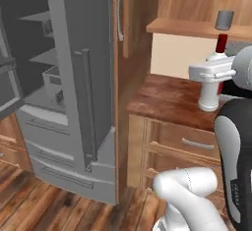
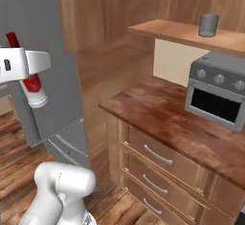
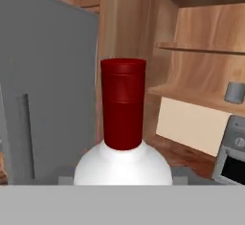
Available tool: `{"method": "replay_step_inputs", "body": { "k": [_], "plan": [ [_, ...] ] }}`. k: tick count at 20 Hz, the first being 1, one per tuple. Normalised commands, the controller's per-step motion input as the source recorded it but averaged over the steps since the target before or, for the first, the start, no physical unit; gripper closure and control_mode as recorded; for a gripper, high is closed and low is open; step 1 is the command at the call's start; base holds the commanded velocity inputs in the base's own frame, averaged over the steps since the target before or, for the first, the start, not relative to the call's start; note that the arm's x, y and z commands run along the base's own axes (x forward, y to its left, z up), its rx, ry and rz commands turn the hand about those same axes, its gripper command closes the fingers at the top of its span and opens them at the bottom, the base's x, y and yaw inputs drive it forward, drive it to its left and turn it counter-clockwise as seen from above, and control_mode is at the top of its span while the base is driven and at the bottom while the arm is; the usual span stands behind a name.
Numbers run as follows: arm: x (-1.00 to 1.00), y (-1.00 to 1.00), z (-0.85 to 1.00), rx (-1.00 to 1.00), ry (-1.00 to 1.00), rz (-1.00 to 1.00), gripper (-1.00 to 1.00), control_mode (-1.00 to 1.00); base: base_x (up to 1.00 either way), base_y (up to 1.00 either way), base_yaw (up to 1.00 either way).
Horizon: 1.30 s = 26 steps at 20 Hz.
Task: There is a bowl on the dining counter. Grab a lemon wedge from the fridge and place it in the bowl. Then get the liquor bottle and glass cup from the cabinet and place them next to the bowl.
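One liquor bottle (image 3: 123, 138) is seen nearest of all in the hand view, its single red cap rising upright above white shoulders, and it is clamped in the tool (image 1: 210, 80), whose jaws are set against the bottle's sides. In the left base view the bottle is held clear above the wall worktop (image 1: 167, 100), upright, with its cap showing above the white hand and its base below. In the right base view the same bottle appears at the far left, its red label visible beneath the hand, in front of the grey fridge (image 1: 74, 92).

One fridge is counted, with both doors swung open and pale shelves shown inside; lower drawers are seen beneath. Beside it, one wooden worktop is carried over a drawer unit (image 2: 158, 166), on which three drawer handles are counted in the right base view. One grey oven-like appliance (image 2: 217, 97) is placed on that worktop, with knobs across its front.

Farthest back, one glass cup (image 2: 208, 25) is stood upright on the flat shelf of the cabinet (image 2: 182, 33), well apart from the bottle.
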Motion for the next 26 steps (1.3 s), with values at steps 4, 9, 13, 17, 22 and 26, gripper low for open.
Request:
{"method": "replay_step_inputs", "body": {
  "k": [4, 9, 13, 17, 22, 26],
  "plan": [
    [0.0, 0.0, 0.0, 0.0, 0.0, 0.0, 1.0, 1.0, -0.5, 0.12, 0.99],
    [0.0, 0.0, 0.0, 0.0, 0.0, 0.0, 1.0, 1.0, -0.47, 0.35, 0.95],
    [0.0, 0.0, 0.0, 0.0, 0.0, 0.0, 1.0, 1.0, -0.34, 0.57, 0.89],
    [0.0, 0.0, 0.0, 0.0, 0.0, 0.0, 1.0, 1.0, -0.01, 0.71, 0.77],
    [0.0, 0.0, 0.0, 0.0, 0.0, 0.0, 1.0, 1.0, 0.59, 0.71, 0.5],
    [0.0, 0.0, 0.0, 0.0, 0.0, 0.0, 1.0, 1.0, 1.0, 0.53, 0.23]
  ]
}}
